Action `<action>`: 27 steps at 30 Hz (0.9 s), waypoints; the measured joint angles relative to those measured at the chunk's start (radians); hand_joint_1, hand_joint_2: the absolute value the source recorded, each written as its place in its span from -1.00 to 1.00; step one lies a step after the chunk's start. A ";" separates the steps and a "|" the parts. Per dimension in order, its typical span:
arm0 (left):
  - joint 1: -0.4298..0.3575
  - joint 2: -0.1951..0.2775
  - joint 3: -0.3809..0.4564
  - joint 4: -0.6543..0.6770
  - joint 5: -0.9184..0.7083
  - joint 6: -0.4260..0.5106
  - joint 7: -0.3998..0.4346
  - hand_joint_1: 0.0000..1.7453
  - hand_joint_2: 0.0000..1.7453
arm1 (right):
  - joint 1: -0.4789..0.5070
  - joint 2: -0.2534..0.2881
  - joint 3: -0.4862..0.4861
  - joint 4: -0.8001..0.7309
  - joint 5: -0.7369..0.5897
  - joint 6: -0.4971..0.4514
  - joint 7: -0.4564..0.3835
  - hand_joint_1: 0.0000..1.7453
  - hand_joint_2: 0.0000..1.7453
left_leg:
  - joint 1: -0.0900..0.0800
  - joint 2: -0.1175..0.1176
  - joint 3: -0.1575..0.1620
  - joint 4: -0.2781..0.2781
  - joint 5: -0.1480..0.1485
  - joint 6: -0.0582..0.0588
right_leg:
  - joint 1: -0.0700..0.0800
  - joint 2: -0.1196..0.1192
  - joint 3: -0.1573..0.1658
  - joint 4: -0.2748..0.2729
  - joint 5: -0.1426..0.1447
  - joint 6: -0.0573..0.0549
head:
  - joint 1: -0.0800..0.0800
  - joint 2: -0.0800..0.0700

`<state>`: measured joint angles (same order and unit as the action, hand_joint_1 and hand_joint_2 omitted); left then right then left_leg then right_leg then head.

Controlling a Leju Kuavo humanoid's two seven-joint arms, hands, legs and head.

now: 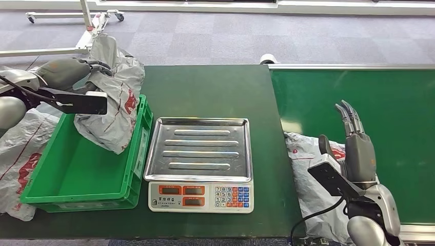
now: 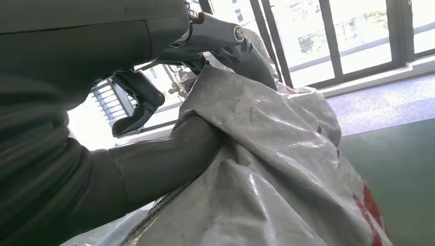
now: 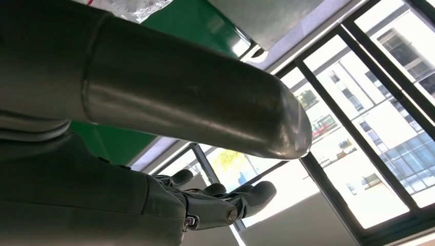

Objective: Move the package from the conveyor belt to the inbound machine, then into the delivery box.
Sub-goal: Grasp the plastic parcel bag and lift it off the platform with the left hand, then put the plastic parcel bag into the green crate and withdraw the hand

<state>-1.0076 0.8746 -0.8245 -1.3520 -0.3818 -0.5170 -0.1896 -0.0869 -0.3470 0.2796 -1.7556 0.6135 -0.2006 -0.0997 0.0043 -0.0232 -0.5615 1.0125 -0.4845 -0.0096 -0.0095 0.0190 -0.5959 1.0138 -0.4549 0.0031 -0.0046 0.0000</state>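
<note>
Left hand [image 1: 66,72]: fingers [image 2: 220,38] clenched on a grey package [image 1: 110,97], held over the far edge of the green box [image 1: 77,169], its lower end hanging inside. Right hand [image 1: 356,146]: fingers [image 1: 349,115] released and straight, grasping nothing, above the green belt [image 1: 390,102] beside a second package [image 1: 308,169]. Scale [image 1: 200,159] with bare steel tray on the dark bench [image 1: 205,87], between box and belt; another grey bag [image 1: 18,148] lies left of the box.
</note>
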 joint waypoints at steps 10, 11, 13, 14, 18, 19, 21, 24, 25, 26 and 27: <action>0.206 0.176 0.106 -0.094 0.029 0.023 -0.001 1.00 1.00 | 0.032 -0.006 -0.018 -0.007 -0.003 -0.002 -0.007 -1.00 -1.00 | 0.001 0.003 -0.001 -0.001 -0.001 -0.001 | 0.001 0.004 -0.003 0.000 0.000 -0.001 | 0.000 0.000; 0.220 0.187 0.117 -0.102 0.029 0.024 -0.002 1.00 1.00 | 0.033 -0.006 -0.018 -0.008 -0.003 -0.002 -0.007 -1.00 -1.00 | 0.001 0.003 -0.001 -0.001 -0.001 -0.001 | 0.001 0.003 -0.003 0.000 0.000 -0.001 | 0.000 0.000; 0.242 0.205 0.134 -0.115 0.029 0.024 -0.002 1.00 1.00 | 0.034 -0.007 -0.019 -0.009 -0.003 -0.002 -0.007 -1.00 -1.00 | 0.001 0.002 -0.001 -0.001 -0.001 -0.001 | 0.001 0.003 -0.003 0.000 0.000 -0.001 | 0.000 0.000; 0.251 0.211 0.141 -0.121 0.029 0.023 -0.001 1.00 1.00 | 0.034 -0.007 -0.019 -0.009 -0.003 -0.002 -0.007 -1.00 -1.00 | 0.001 0.003 -0.001 -0.001 -0.001 -0.001 | 0.001 0.003 -0.003 0.000 0.000 -0.001 | 0.000 0.000; 0.292 0.234 0.164 -0.138 0.019 0.018 0.004 0.45 0.50 | 0.035 -0.007 -0.019 -0.009 0.000 -0.002 -0.007 -1.00 -1.00 | 0.001 0.003 -0.001 -0.001 -0.001 -0.001 | 0.001 0.003 -0.003 0.000 0.000 -0.001 | 0.000 0.000; 0.310 0.242 0.170 -0.142 0.004 0.021 0.006 -0.05 0.00 | 0.036 -0.007 -0.019 -0.010 0.003 -0.003 -0.006 -1.00 -1.00 | 0.001 0.004 -0.001 -0.001 -0.001 -0.001 | 0.001 0.003 -0.003 0.000 0.000 -0.001 | 0.000 0.000; 0.361 0.255 0.185 -0.149 -0.063 0.045 0.008 -1.00 -1.00 | 0.041 -0.007 -0.020 -0.012 0.018 -0.004 -0.003 -1.00 -1.00 | 0.001 0.004 -0.001 -0.001 -0.001 -0.001 | 0.001 0.004 -0.003 0.000 0.000 -0.001 | 0.000 0.000; 0.453 0.249 0.216 -0.150 -0.238 0.123 0.007 -1.00 -1.00 | 0.055 -0.007 -0.024 -0.023 0.052 -0.009 0.009 -1.00 -1.00 | 0.000 0.004 -0.001 -0.001 -0.001 -0.002 | 0.001 0.004 -0.005 0.000 0.000 -0.001 | 0.000 0.000; 0.476 0.236 0.230 -0.149 -0.291 0.149 0.007 -1.00 -1.00 | 0.060 -0.007 -0.025 -0.027 0.062 -0.012 0.013 -1.00 -1.00 | 0.000 0.004 -0.001 -0.001 -0.001 -0.002 | 0.001 0.004 -0.005 0.000 0.000 -0.001 | 0.000 0.000; 0.492 0.220 0.244 -0.146 -0.333 0.171 0.006 -1.00 -1.00 | 0.065 -0.007 -0.027 -0.032 0.070 -0.015 0.016 -1.00 -1.00 | 0.000 0.003 -0.001 -0.001 -0.001 -0.002 | 0.001 0.003 -0.005 0.000 0.000 -0.001 | 0.000 0.000; 0.502 0.201 0.258 -0.144 -0.357 0.185 0.006 -1.00 -1.00 | 0.069 -0.007 -0.029 -0.037 0.076 -0.017 0.017 -1.00 -1.00 | 0.001 0.003 -0.002 -0.001 -0.001 -0.002 | 0.001 0.003 -0.004 0.000 0.000 -0.001 | 0.000 0.000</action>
<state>-0.5054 1.0752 -0.5668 -1.4962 -0.7391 -0.3315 -0.1837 -0.0178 -0.3540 0.2507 -1.7929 0.6894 -0.2177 -0.0831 0.0048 -0.0205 -0.5631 1.0118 -0.4856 -0.0113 -0.0081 0.0221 -0.6003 1.0135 -0.4546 0.0016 -0.0047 0.0000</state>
